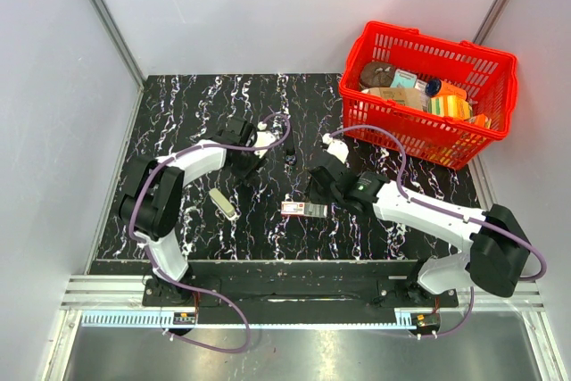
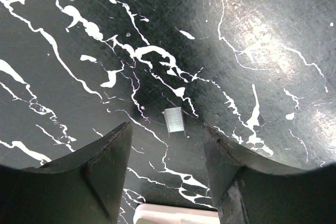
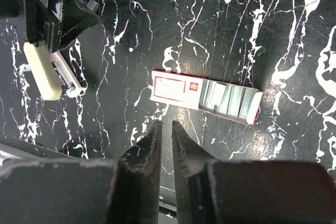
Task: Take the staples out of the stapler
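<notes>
Staple strip [image 2: 174,120] flat on table [image 2: 262,51], centred just ahead of L pincer [image 2: 166,129]; jaws apart, nothing held. Stapler [image 1: 225,203] apart, nearer L side. R pincer [image 3: 166,125] barely apart, empty, short of staple box [image 3: 205,96].

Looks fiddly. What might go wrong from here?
1. The staple strip lies flat on the table between the open fingers of the left pincer. Being thin, it may slide away or snap when pinched.
2. The open staple box sits just ahead of the right pincer. A nudge might spill its contents.
</notes>
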Robot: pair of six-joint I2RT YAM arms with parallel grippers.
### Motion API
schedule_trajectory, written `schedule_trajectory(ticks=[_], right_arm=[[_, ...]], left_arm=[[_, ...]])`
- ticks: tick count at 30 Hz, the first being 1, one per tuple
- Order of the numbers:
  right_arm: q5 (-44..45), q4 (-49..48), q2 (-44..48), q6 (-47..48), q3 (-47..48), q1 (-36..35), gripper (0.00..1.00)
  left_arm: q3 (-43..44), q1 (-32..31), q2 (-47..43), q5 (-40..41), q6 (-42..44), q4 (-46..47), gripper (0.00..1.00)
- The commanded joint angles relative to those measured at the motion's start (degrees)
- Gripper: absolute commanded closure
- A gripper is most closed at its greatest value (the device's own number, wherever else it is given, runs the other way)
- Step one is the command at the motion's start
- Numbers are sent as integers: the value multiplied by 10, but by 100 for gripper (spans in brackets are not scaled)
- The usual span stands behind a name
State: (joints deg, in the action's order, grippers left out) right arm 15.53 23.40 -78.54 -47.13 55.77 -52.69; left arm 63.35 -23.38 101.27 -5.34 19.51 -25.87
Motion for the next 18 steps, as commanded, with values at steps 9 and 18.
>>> schedule_trajectory(ticks=[9, 18], right_arm=[[7, -14, -3, 7, 9, 5, 91], [5, -15, 1, 6, 7, 5, 94]], left_arm=[[18, -11, 29, 0, -12, 0, 51], [27, -15, 43, 3, -17, -6, 58]])
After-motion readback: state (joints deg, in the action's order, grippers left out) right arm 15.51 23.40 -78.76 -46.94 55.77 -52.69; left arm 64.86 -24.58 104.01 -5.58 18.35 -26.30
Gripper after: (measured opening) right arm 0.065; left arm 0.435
